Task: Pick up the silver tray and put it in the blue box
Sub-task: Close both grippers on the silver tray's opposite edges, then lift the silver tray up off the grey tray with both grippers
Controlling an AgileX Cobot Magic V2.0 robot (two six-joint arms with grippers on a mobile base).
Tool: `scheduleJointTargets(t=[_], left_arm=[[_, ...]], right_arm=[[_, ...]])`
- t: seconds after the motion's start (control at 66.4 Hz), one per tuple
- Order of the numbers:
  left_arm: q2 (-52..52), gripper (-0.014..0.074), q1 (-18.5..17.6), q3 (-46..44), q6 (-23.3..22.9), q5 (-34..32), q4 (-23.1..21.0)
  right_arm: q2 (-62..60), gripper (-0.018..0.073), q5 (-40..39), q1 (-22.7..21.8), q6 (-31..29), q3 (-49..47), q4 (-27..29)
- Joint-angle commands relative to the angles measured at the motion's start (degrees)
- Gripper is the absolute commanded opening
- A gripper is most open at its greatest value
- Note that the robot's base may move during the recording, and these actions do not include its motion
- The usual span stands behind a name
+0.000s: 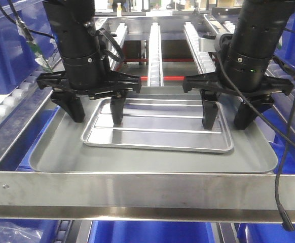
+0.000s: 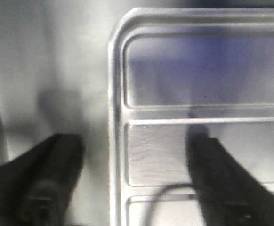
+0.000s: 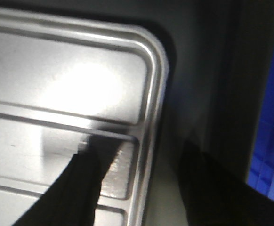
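The silver tray (image 1: 157, 126), shiny with long raised ribs, lies flat on a larger dull grey tray (image 1: 152, 159). My left gripper (image 1: 96, 109) is open and straddles the silver tray's left rim, one finger outside on the grey tray and one inside. The left wrist view shows this rim (image 2: 112, 141) between the fingers of the left gripper (image 2: 134, 188). My right gripper (image 1: 228, 112) is open and straddles the right rim the same way, as the right wrist view shows (image 3: 144, 193). Blue crate plastic (image 1: 152, 232) shows below the rack. I cannot tell which blue crate is the blue box.
A metal front rail (image 1: 147, 190) runs across below the grey tray. Roller conveyor lanes (image 1: 155, 45) lie behind it. Blue crates stand at the upper left (image 1: 5, 45) and the right (image 1: 294, 45). A black cable (image 1: 282, 202) hangs at the right front.
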Motion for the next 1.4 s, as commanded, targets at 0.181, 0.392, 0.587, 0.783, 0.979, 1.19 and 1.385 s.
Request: scheduleJointTargets(t=[0.181,0.392,0.587,0.783,0.979,1.19,1.385], left_arm=[[-2.36,-0.0004,-0.2,-1.54,-0.01,0.06,1.18],[-2.36,-0.0097,-0.2,-1.54,-0.27,0.52,1.27],[-2.9,-0.0097,-0.2,-1.67,-0.35,1.18,1.42],[-7.97,-0.0097,-0.2,-1.92,-0.35,3.73,2.35],[-14.31,-0.0097,-0.2,-1.92,-1.09,8.42,2.35],[-20.44,-0.0097,-0.31,-2.18,-3.9,16.28,2.14],[-23.81,-0.0097,-0.41,-5.34,-4.63,22.08,2.25]], right_arm=[[-3.09,0.0172,-0.75,-0.35,-0.02,-1.87,-0.64],[-3.09,0.0059,-0.16,-0.35,-0.02,-1.87,-0.64],[-3.35,0.0059,1.35,-0.35,-0.02,-2.85,-0.8],[-5.19,0.0059,8.3,-0.27,-0.02,-7.67,-2.45],[-11.07,0.0059,11.72,0.04,-0.02,-11.27,-2.95],[-18.21,0.0059,14.43,1.41,-0.02,-11.55,-3.86],[-22.16,0.0059,17.24,2.14,-0.02,-11.55,-3.95]])
